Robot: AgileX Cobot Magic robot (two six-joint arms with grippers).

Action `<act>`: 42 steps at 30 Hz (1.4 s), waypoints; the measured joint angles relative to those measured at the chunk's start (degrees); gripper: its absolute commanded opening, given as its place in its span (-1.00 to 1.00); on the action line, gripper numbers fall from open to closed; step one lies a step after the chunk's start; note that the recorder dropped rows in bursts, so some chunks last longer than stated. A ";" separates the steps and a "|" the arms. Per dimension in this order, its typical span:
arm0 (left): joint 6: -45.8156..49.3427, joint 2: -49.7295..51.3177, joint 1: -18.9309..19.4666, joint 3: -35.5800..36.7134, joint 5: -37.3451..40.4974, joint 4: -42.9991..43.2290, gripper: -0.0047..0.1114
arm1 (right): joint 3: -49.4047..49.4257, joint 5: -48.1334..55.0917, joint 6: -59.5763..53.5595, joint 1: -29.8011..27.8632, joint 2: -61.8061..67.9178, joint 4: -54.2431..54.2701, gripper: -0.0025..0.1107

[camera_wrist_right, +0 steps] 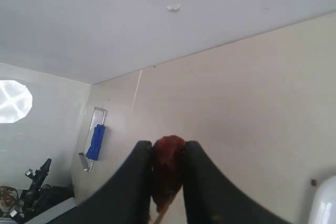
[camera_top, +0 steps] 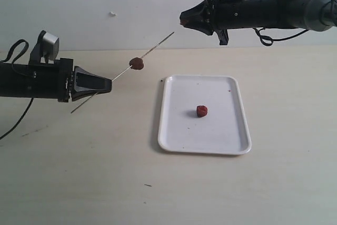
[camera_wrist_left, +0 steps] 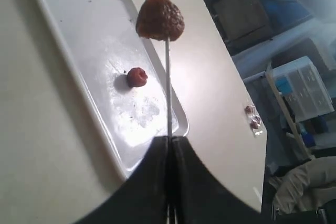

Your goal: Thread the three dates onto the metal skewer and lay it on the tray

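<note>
My left gripper (camera_top: 109, 82) is shut on the metal skewer (camera_top: 152, 49), which slants up to the right above the table. One date (camera_top: 136, 64) is threaded on it about midway; the left wrist view shows that date (camera_wrist_left: 159, 19) on the rod (camera_wrist_left: 167, 87) above my shut left gripper (camera_wrist_left: 169, 139). My right gripper (camera_top: 182, 21) hangs high just right of the skewer's tip, closing on a second date (camera_wrist_right: 168, 169). A third date (camera_top: 201, 110) lies on the white tray (camera_top: 231, 140), seen too in the left wrist view as a date (camera_wrist_left: 136, 76) on the tray (camera_wrist_left: 68, 40).
The tray sits right of centre on the pale table (camera_top: 79, 172). A small white scrap (camera_top: 112, 13) marks the back wall. In the right wrist view a blue object (camera_wrist_right: 95, 141) lies on the table near its edge.
</note>
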 measured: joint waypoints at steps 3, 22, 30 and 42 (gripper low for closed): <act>-0.36 -0.98 -0.13 0.00 0.00 -0.23 -0.92 | 0.00 0.00 0.00 0.00 0.00 0.00 -0.64; -0.71 -1.22 -4.55 0.00 0.00 -3.30 -0.92 | 0.00 0.56 -0.18 0.00 0.00 0.10 -0.64; -0.84 -1.22 -4.43 0.00 0.00 -3.87 -0.92 | 0.00 0.89 -0.18 0.00 0.00 1.82 -0.64; -0.05 -1.22 -4.43 0.00 0.00 -4.65 -0.92 | 0.00 1.49 -0.18 -2.85 0.00 3.47 -0.64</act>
